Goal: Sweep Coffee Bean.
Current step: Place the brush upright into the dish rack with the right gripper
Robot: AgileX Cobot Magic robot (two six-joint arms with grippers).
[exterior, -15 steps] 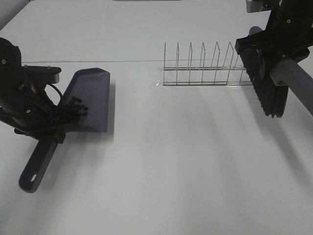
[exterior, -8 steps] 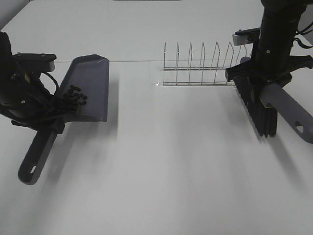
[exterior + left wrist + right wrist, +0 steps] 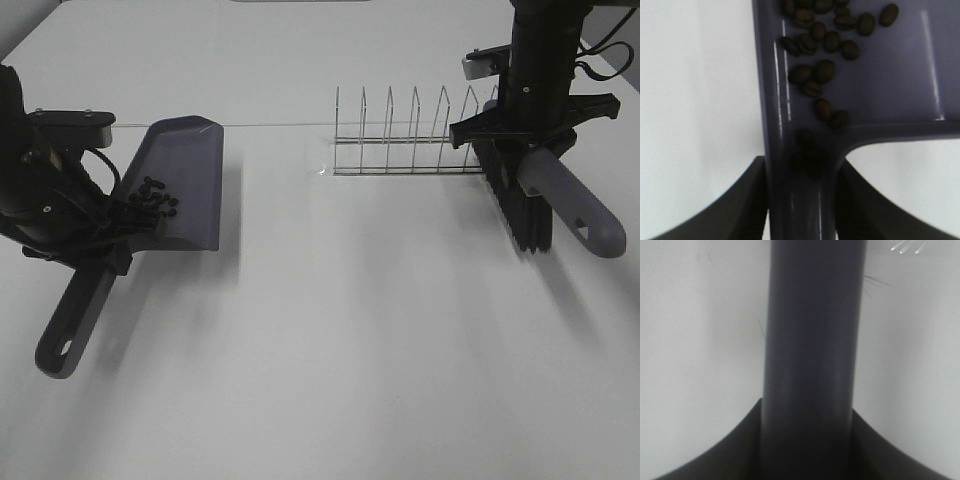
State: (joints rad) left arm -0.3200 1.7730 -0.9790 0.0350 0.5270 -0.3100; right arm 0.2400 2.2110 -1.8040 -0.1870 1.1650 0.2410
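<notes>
The coffee beans [image 3: 823, 71] lie inside the dustpan [image 3: 195, 170], by its handle. The left gripper [image 3: 801, 200] pinches that handle. Well apart from the dustpan, the right gripper [image 3: 807, 440] pinches the brush [image 3: 527, 215].

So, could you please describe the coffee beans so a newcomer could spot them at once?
On the white table, look to the left side of the high view for the grey-purple dustpan. The coffee beans lie clustered at its back, near the handle. They are tiny, dark, loose ovals, unlike the brush bristles far right.
</notes>
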